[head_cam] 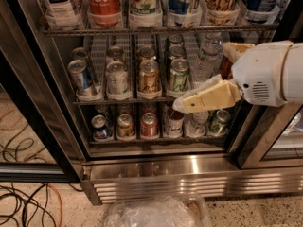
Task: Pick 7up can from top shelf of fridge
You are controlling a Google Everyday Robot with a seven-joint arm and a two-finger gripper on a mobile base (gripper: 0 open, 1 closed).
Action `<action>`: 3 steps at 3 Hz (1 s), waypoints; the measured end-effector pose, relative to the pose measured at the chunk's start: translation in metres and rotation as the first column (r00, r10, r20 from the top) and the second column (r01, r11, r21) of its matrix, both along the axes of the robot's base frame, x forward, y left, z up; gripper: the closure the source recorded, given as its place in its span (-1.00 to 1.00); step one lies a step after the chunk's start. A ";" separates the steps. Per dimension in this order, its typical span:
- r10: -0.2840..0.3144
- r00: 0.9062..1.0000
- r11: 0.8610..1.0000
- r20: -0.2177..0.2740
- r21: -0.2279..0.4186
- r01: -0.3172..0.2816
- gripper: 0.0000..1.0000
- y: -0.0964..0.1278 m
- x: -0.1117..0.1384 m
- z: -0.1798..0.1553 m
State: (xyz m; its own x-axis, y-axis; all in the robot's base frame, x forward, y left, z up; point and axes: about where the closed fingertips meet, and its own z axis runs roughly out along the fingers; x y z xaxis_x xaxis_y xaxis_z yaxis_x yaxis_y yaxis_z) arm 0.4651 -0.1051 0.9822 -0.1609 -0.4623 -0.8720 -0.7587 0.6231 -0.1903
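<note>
The fridge [156, 167] stands open in front of me, its racks full of drinks. On the top shelf [156, 30], the 7up can [144, 4] is white with green lettering. It stands between a red Coca-Cola can [105, 3] on its left and a blue can [182, 3] on its right, and the picture's upper edge cuts off its lid. My gripper [181, 105] is a cream wedge on a white arm reaching in from the right. It hangs in front of the lower racks, well below the 7up can and to its right, and holds nothing that I can see.
Several cans fill the middle rack [118, 100] and the bottom rack [142, 138]. A dark door frame [42, 108] runs down the left side. Cables [28, 207] lie on the floor at lower left. A clear plastic bag [151, 213] sits below the ribbed steel base.
</note>
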 end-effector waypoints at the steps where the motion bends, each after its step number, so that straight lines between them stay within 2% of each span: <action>1: -0.012 1.000 1.000 -0.012 0.007 0.012 -1.00 0.003 0.000 -0.003; 2: -0.068 0.998 0.996 -0.001 0.056 0.068 -1.00 0.018 0.001 -0.007; 3: -0.160 0.986 0.980 0.044 0.129 0.153 -1.00 0.034 0.017 -0.001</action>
